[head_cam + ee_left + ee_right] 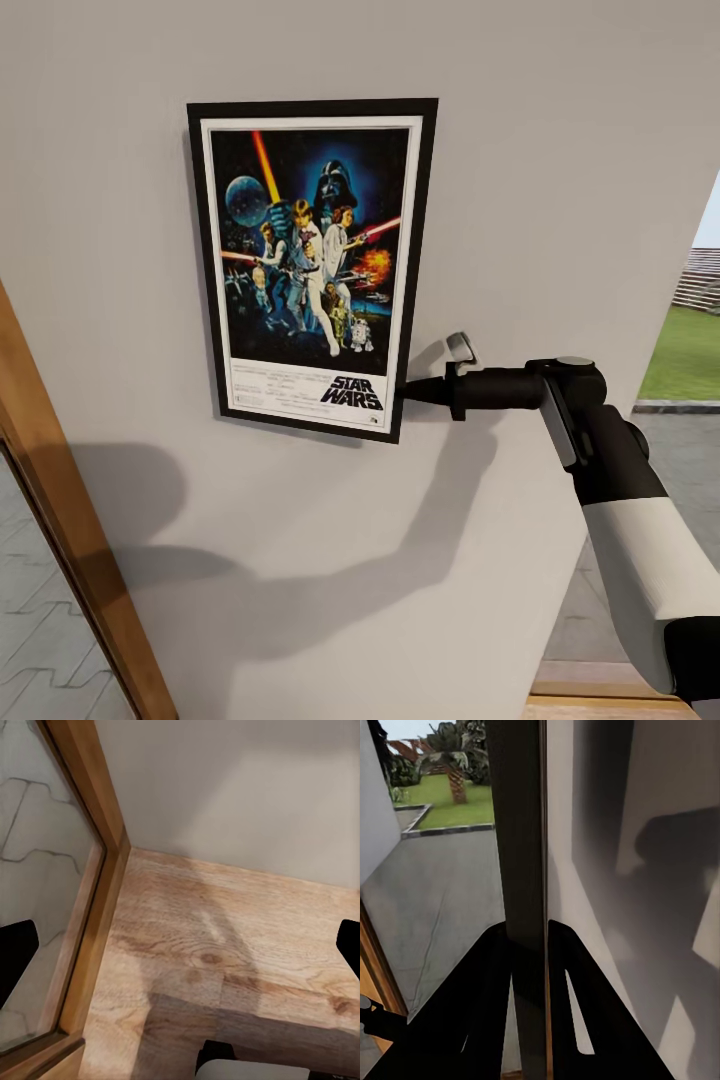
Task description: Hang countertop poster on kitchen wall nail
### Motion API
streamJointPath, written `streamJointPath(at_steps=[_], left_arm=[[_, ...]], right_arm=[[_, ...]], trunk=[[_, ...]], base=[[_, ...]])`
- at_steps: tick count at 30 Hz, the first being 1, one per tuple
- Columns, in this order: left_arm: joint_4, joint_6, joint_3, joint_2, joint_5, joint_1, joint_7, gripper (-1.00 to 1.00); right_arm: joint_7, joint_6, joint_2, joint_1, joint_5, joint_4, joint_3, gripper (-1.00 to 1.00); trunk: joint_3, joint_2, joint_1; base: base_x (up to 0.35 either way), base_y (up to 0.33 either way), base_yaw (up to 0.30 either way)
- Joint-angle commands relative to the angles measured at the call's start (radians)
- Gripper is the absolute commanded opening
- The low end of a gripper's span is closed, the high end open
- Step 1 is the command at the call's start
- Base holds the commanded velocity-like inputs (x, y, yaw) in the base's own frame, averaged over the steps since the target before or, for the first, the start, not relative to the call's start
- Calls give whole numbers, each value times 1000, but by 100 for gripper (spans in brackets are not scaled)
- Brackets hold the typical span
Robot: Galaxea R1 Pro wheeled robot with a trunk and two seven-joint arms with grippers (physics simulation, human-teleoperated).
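Note:
The poster (312,265), black-framed with a white border and Star Wars artwork, lies flat and upright against the light grey wall (560,150). My right gripper (410,392) is shut on its lower right edge, reaching in from the right. In the right wrist view the poster (519,832) appears edge-on as a dark strip, pinched between the two black fingers (487,975). No wall nail can be made out; the poster covers that part of the wall. The kitchen countertop is out of view. My left gripper (184,952) hangs open over the wooden floor, nothing between its fingertips (16,956).
A wooden door frame (70,530) with glass runs diagonally at the left, paving behind it. At the right the wall ends at an opening onto pavement and a lawn (690,350). Wooden floor (225,945) meets the wall base below. My shadow falls on the wall.

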Motion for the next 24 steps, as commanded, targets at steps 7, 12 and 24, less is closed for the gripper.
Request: streamJointPath(at_steps=[7, 12, 24], left_arm=[[-1, -1, 4, -1, 0, 0, -7, 100], [-1, -2, 4, -1, 0, 0, -7, 100], [-1, -1, 4, -1, 0, 0, -7, 100]], right_arm=[[-1, 11, -1, 0, -7, 0, 2, -100], [-1, 11, -1, 0, -6, 0, 2, -100], [-2, 11, -1, 0, -6, 0, 2, -100]], trunk=[[0, -1, 0], [0, -1, 0], [0, -1, 0]], base=[[0, 0, 0], [0, 0, 0], [0, 0, 0]])
